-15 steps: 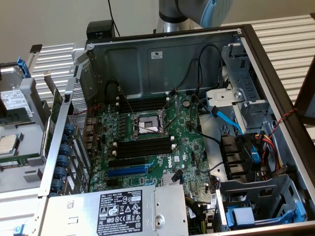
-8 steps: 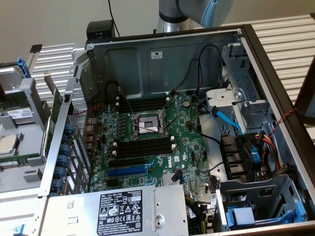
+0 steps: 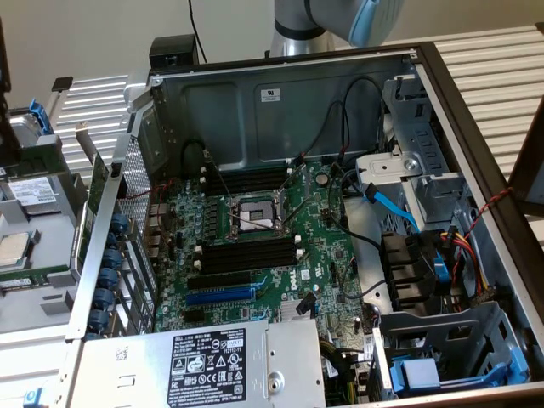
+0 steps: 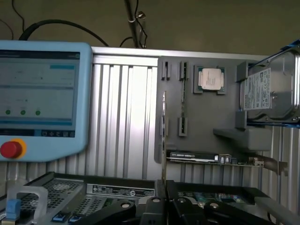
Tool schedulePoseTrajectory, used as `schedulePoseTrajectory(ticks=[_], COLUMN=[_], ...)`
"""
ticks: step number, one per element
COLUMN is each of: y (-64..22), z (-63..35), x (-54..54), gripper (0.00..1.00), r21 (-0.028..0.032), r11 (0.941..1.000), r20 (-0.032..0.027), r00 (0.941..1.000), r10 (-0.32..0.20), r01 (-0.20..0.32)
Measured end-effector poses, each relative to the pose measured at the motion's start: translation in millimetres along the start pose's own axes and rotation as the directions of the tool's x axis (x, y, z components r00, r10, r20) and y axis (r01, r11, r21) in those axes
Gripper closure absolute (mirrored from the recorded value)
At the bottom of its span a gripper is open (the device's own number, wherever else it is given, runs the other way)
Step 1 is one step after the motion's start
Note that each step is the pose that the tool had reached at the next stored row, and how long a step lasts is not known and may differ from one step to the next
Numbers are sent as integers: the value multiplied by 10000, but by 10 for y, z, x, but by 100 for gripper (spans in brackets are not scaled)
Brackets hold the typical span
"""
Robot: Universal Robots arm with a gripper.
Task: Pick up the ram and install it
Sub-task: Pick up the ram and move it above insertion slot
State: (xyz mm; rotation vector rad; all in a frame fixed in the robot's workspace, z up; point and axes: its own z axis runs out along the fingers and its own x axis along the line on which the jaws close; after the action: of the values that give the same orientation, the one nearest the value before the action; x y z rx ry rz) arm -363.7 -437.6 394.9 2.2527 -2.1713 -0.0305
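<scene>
Place: probably robotics lab | Signs: open PC case [image 3: 255,119], teach pendant [image 4: 42,101] beyond gripper [image 4: 166,208], parts rack [image 4: 206,117]

Exterior view softly, evenly lit; wrist view dim, its foreground dark.

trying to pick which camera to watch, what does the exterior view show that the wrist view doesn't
Only the exterior view: the motherboard inside the open case, with its processor socket, the black memory slots and the blue expansion slot.
Only the wrist view: the pale blue control tablet with its red button.
Both: the grey rack beside the case, carrying a loose processor chip and a hard drive.
</scene>
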Motion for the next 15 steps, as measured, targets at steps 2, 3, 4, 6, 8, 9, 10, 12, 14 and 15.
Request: schedulePoseTrajectory(ticks=[2, 3, 4, 6, 8, 9, 10, 12, 14, 15], y=[-86, -131, -176, -264, -341, -374, -406, -469, -533, -564], z=[-2, -3, -4, -6, -8, -9, -9, -11, -12, -13], x=[3, 5, 6, 10, 12, 14, 15, 17, 19, 20], gripper=[87, 87, 87, 87, 87, 87, 87, 87, 87, 87], r21=[0, 0, 0, 0, 0, -1, 0, -1, 0, -1], r11=[10000, 10000, 10000, 10000, 10000, 10000, 10000, 10000, 10000, 10000], r20=[-1, -1, -2, -4, -4, -5, -5, -6, -6, -6], r00=[10000, 10000, 10000, 10000, 10000, 10000, 10000, 10000, 10000, 10000], r10=[-3, -5, -7, -13, -19, -26, -35, -54, -75, -84], r01=[3, 5, 7, 13, 19, 26, 35, 54, 75, 84])
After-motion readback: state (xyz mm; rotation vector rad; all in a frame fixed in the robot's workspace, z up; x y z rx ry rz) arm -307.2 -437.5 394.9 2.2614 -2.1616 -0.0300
